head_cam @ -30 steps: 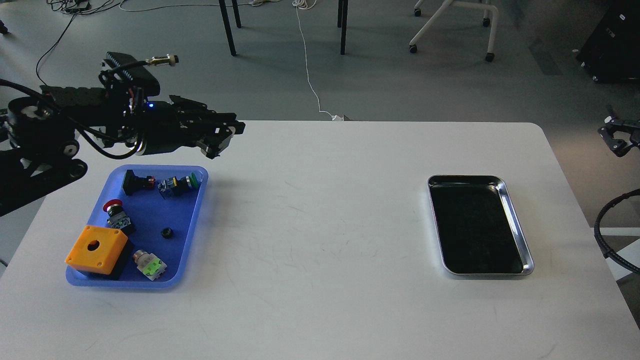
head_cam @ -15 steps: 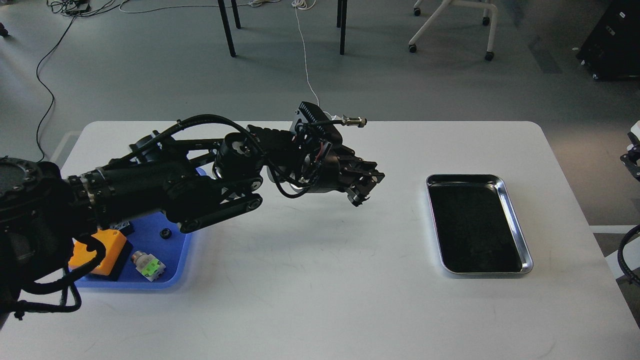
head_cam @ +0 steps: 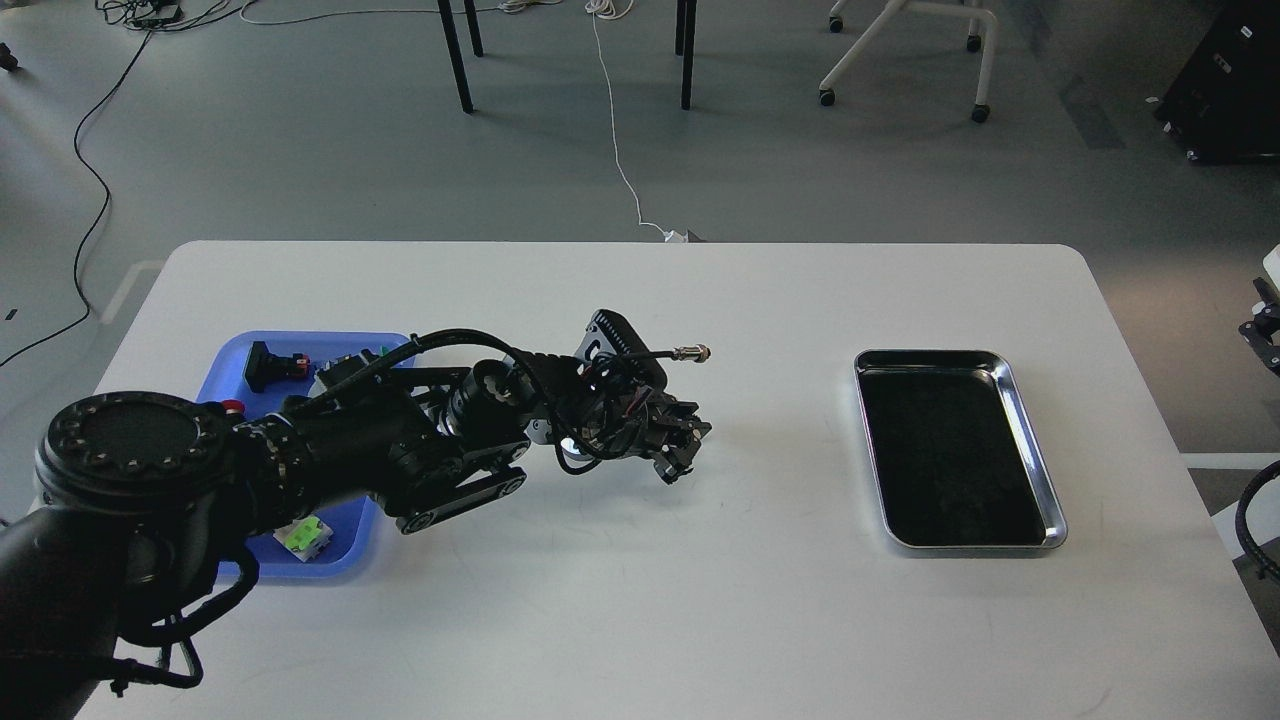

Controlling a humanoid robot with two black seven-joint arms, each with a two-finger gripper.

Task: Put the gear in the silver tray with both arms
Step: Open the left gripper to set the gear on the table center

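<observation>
The silver tray [head_cam: 950, 450] lies on the right part of the white table, its dark bottom bare. My left arm reaches from the bottom left across the table's middle. Its gripper [head_cam: 680, 452] hangs low over the tabletop, about a tray's width left of the silver tray. The gripper is dark, and I cannot tell its fingers apart or whether it holds anything. Only a small black part of my right gripper [head_cam: 1262, 328] shows at the right edge. The small black gear is hidden behind my left arm.
A blue plastic tray [head_cam: 310, 338] sits at the left, mostly covered by my left arm. A black part [head_cam: 268, 366] and a green-and-white part [head_cam: 300, 534] show in it. Chair and table legs stand on the floor beyond the table.
My left arm swung from the blue tray's back edge rightward over the table's middle, then came lower and slightly back left. My right gripper drew back toward the right edge.
</observation>
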